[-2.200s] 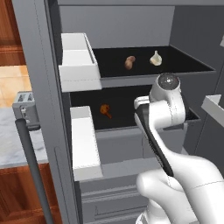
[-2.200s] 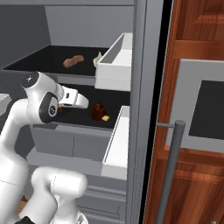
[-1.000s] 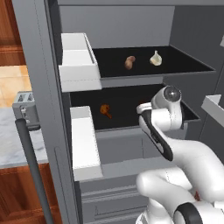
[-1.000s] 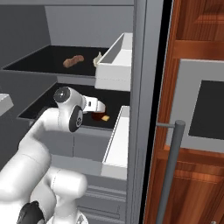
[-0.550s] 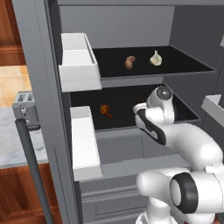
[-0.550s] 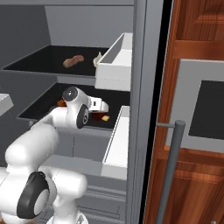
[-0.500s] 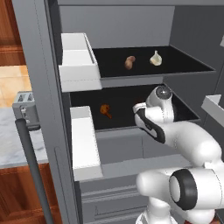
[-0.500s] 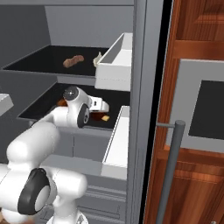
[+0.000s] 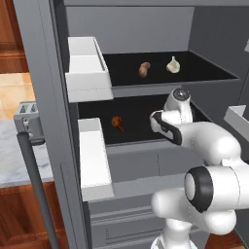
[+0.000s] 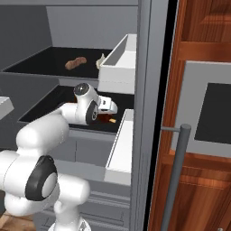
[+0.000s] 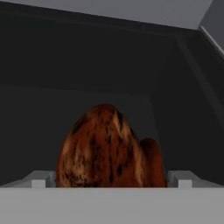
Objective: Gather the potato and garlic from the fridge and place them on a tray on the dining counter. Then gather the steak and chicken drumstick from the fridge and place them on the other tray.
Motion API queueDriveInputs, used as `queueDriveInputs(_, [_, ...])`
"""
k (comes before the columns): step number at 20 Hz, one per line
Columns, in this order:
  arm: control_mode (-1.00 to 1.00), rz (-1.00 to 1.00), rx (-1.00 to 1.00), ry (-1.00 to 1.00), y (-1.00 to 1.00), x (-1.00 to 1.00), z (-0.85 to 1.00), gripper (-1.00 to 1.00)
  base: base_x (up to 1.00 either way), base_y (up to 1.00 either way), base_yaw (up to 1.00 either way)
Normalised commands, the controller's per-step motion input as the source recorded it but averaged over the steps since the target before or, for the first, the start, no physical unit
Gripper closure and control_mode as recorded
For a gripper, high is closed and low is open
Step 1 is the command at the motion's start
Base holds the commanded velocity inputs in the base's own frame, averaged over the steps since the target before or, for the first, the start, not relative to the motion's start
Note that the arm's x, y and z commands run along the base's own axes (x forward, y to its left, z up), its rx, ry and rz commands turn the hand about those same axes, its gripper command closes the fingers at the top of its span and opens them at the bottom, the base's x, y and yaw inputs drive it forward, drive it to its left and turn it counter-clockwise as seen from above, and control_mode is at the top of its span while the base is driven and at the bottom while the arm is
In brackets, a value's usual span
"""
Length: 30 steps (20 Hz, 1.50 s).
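The fridge point(image 9: 44, 63) stands open. On its upper shelf lie the brown potato point(image 9: 144, 69) and the off-white garlic point(image 9: 173, 64). The red-brown chicken drumstick point(image 9: 116, 122) lies on the lower shelf. My gripper point(image 10: 110, 109) reaches into that lower shelf, just above and in front of the drumstick point(image 10: 107, 118). In the hand view the drumstick point(image 11: 105, 146) looms large between my fingertips point(image 11: 41, 179), which stand wide apart on either side of it, open. The trays and the dining counter are out of view.
White door bins point(image 9: 85, 68) point(image 9: 92, 155) jut out on the left door, and another bin point(image 10: 118, 61) sits close to my hand on the right. A long bar handle point(image 10: 173, 176) and a wood cabinet with an oven point(image 10: 212, 113) stand right. A toaster point(image 9: 26, 119) sits on a counter to the left.
The arm has folded lower and pushed the hand deeper into the lower shelf, toward the drumstick. The food has not moved. The jaws have stayed wide apart.
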Motion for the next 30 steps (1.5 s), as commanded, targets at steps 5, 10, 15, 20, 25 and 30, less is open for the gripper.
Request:
queueDriveInputs(5, [-1.00, -0.08, 0.11, -0.12, -0.27, -0.51, -1.00, -1.00, 0.00, 0.00, 0.00])
queueDriveInputs(10, [-1.00, -0.11, 0.11, -0.03, -0.07, -0.45, -1.00, 1.00, 0.00, 0.00, 0.00])
queueDriveInputs(15, [-1.00, 0.00, 0.00, -0.04, -0.06, -0.53, -0.50, 1.00, 0.00, 0.00, 0.00])
queueDriveInputs(20, [-1.00, 0.02, 0.00, 0.01, 0.00, -0.43, 0.67, 1.00, 0.00, 0.00, 0.00])
queueDriveInputs(25, [-1.00, 0.11, -0.04, 0.11, 0.12, -0.31, 0.95, 1.00, 0.00, 0.00, 0.00])
queueDriveInputs(30, [-1.00, 0.07, -0.08, 0.16, 0.13, -0.79, 0.72, 1.00, 0.00, 0.00, 0.00])
